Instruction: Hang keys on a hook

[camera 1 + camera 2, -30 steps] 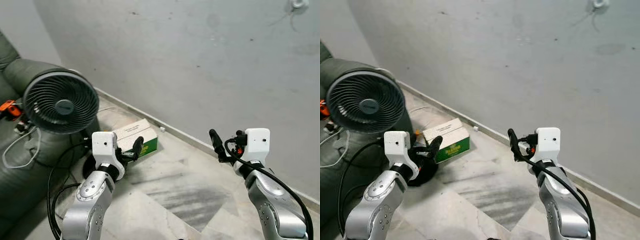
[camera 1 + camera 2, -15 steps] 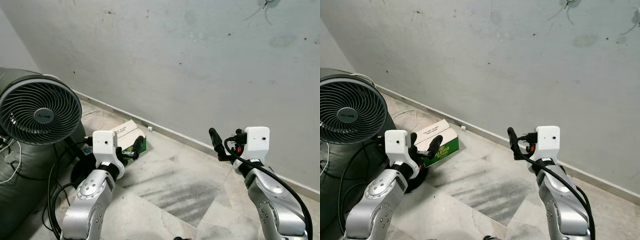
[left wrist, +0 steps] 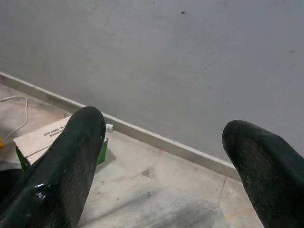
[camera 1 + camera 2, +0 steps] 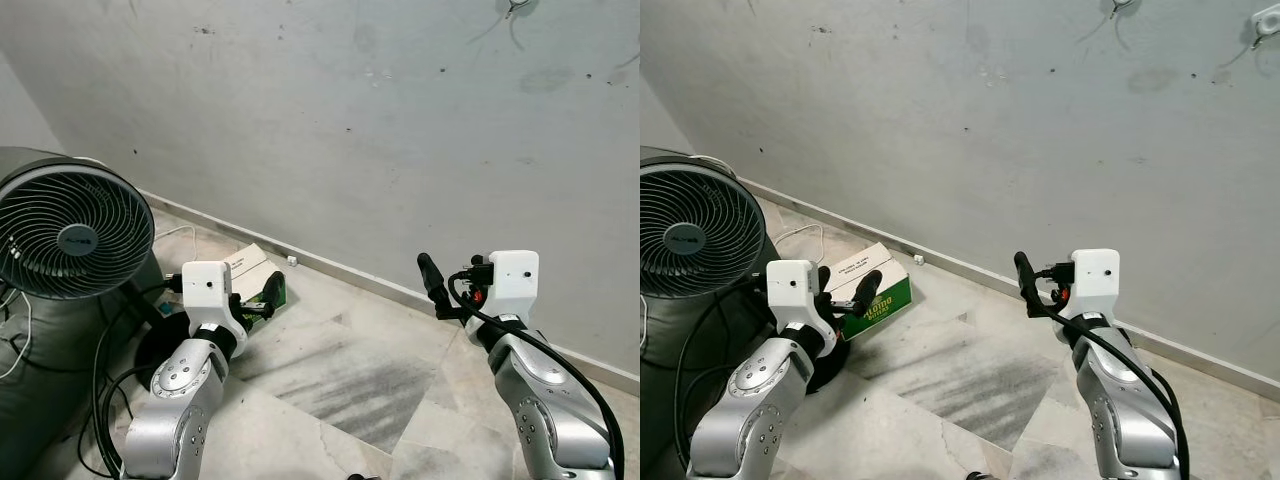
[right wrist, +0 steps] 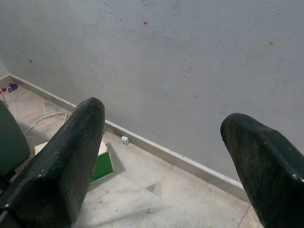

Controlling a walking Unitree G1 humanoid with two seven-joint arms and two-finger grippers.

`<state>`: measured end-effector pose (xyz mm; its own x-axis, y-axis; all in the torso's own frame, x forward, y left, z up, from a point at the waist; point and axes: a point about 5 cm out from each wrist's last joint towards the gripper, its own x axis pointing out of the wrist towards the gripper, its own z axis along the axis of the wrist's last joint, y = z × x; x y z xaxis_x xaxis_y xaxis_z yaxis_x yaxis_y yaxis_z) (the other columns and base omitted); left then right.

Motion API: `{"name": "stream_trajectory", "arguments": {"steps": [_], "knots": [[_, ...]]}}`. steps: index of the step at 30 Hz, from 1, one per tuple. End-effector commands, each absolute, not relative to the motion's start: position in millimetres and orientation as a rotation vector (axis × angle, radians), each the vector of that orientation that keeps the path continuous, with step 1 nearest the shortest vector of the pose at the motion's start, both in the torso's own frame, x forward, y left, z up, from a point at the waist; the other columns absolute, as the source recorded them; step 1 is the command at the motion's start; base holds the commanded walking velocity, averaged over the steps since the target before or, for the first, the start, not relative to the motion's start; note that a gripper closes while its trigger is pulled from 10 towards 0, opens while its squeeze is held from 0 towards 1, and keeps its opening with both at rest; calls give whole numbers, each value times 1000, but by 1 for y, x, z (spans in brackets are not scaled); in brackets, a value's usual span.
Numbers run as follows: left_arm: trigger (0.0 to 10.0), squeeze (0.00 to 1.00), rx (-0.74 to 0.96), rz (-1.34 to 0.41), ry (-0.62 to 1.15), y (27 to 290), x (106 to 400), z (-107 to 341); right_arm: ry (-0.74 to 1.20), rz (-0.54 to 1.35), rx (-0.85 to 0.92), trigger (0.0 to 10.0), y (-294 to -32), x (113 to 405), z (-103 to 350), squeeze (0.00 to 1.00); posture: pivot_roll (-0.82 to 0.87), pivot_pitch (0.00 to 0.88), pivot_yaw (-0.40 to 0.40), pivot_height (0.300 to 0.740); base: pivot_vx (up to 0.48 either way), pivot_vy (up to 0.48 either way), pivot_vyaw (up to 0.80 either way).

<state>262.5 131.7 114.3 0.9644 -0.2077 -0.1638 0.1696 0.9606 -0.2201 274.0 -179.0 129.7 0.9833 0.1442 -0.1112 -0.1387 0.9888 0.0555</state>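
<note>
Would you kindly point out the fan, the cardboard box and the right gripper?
fan [image 4: 68, 238]: left eye view, centre hub.
cardboard box [image 4: 868, 270]: right eye view, white top.
right gripper [image 5: 166, 156]: right wrist view, midway between fingertips.

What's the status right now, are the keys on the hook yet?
Left gripper open, nothing held. Right gripper open, nothing held. Both raised facing grey wall. No keys sighted; wall fitting up high, too small to call. Fan and box on floor to the left.
</note>
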Motion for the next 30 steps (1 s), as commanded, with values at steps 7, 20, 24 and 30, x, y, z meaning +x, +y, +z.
{"name": "stream_trajectory", "arguments": {"steps": [7, 20, 24, 30], "knots": [[10000, 0, -205, -182, 210, 133, 263, 111, 130, 140, 50, 10000, -179, 274, 127, 0, -48, 97, 24, 740, 0, -34, -647], [10000, 0, -204, -178, 215, 134, 263, 111, 129, 143, 54, 10000, -178, 274, 127, 0, -46, 97, 25, 740, 0, 90, 0], [10000, 0, -205, -177, 215, 134, 263, 111, 127, 144, 54, 10000, -177, 274, 127, 0, -43, 97, 26, 740, 0, -29, 0], [10000, 0, -205, -178, 216, 134, 264, 112, 125, 142, 56, 10000, -177, 275, 127, 0, -43, 96, 27, 740, 0, 0, 0]]}}
